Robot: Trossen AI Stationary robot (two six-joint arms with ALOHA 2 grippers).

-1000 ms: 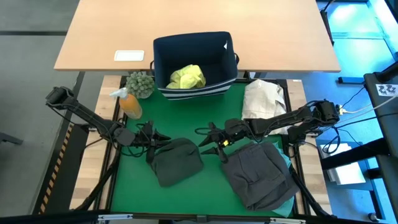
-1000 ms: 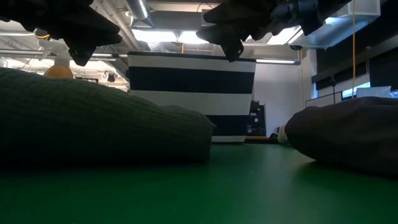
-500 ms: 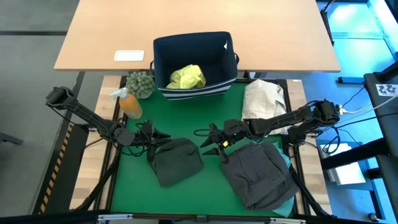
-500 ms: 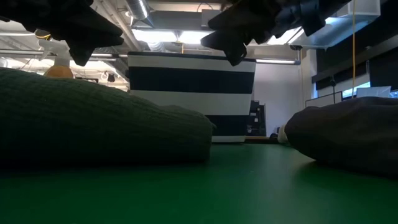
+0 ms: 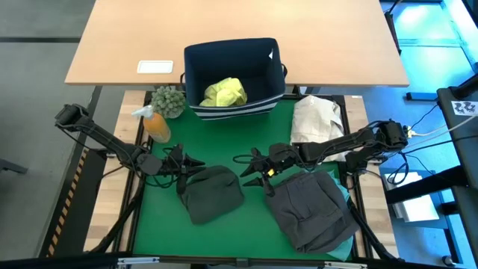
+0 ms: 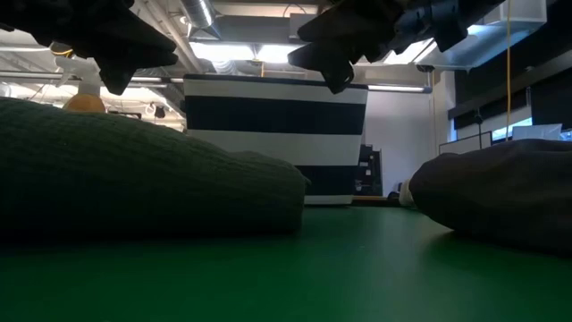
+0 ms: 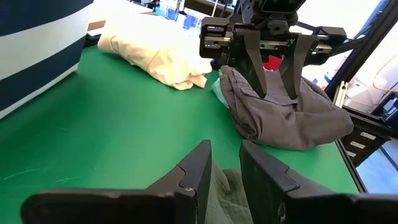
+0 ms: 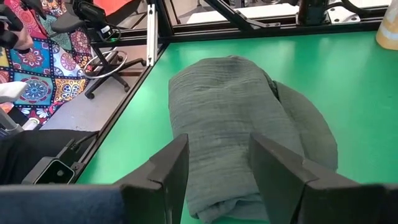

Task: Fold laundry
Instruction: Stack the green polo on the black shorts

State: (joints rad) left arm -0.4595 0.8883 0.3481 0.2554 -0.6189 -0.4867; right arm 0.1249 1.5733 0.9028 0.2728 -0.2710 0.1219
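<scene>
A: How far along does the folding look?

B: Partway, I'd judge. The dark olive garment (image 5: 213,194) lies at lower centre of the high view as a compact folded bundle on the green mat (image 5: 224,142), so that one seems done or nearly so. The charcoal grey garment (image 5: 310,209) at lower right is a looser heap, with a turquoise edge (image 5: 345,243) peeking from under it. The yellow-green shirt (image 5: 224,92) sits crumpled in the navy bin (image 5: 193,63) at upper centre, untouched by the look of it.

A: And the grippers?

B: The left gripper (image 5: 181,168) hangs just above the olive bundle's upper left corner, its fingers (image 7: 198,171) a narrow gap apart and holding nothing. The right gripper (image 5: 258,172) hovers between the two garments, its fingers (image 8: 171,168) spread wider, also empty.

A: How does the olive piece look up close?

B: In the right wrist view it is a finely ribbed, soft cloth, rolled over itself with rounded edges rather than crisp creases. It may need squaring.

A: Anything else there?

B: A cream cloth bundle (image 5: 317,118) at right centre, beside the grey heap.
</scene>
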